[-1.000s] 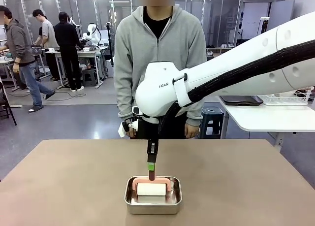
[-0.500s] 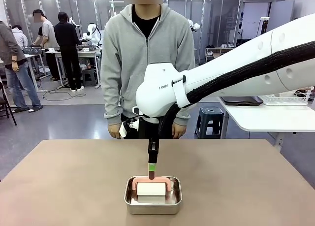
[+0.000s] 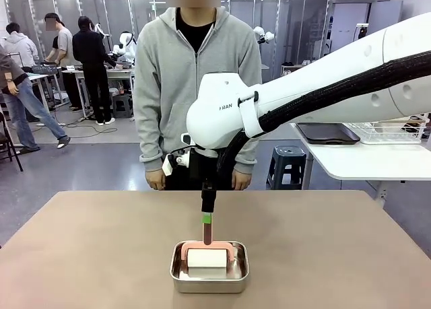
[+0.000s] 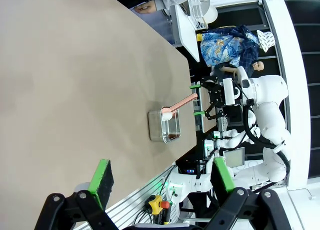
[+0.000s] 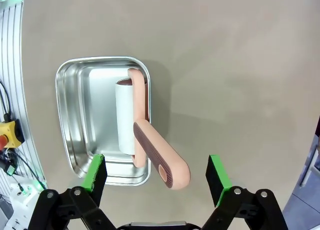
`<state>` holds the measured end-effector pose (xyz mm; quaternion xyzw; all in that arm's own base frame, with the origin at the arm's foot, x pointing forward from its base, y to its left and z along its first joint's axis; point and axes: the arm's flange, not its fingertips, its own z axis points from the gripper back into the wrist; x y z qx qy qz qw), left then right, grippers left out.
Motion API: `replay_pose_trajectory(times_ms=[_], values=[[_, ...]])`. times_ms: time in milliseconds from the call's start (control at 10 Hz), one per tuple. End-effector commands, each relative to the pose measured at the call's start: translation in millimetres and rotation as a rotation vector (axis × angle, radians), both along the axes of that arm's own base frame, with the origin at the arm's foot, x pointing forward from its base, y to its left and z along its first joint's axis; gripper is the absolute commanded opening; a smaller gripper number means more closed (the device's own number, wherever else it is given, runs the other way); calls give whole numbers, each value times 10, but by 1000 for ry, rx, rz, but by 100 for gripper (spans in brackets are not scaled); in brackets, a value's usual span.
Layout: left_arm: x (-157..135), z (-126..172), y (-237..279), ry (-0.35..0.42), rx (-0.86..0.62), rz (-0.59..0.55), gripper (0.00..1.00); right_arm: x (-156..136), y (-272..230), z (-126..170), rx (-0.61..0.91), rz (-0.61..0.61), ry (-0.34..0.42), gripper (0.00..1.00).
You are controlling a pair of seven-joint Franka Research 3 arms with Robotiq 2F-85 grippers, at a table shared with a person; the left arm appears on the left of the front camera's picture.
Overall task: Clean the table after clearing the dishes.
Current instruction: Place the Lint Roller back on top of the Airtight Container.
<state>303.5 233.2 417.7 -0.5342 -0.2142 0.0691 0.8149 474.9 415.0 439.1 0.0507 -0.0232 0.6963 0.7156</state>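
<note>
The table was taupe-brown, the pan shiny steel, the lint roller salmon-pink handled with a white roll.

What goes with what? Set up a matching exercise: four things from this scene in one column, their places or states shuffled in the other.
Things:
1. lint roller
2. right gripper
3. person
4. steel pan

Places or states:
a. standing at the far side of the table
b. open, over the roller's handle
c. lying in the pan
d. on the table, near the robot's edge

Pairs: 1-c, 2-b, 3-a, 4-d
</note>
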Motion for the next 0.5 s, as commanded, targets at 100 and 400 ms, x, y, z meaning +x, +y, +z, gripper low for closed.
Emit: replay_pose_trajectory(times_ms=[100, 400], values=[[3, 28, 9, 7, -11, 11, 100, -53, -9, 36, -4, -29, -42, 100], [3, 28, 9, 7, -11, 11, 100, 14, 2, 28, 6, -5, -16, 100]])
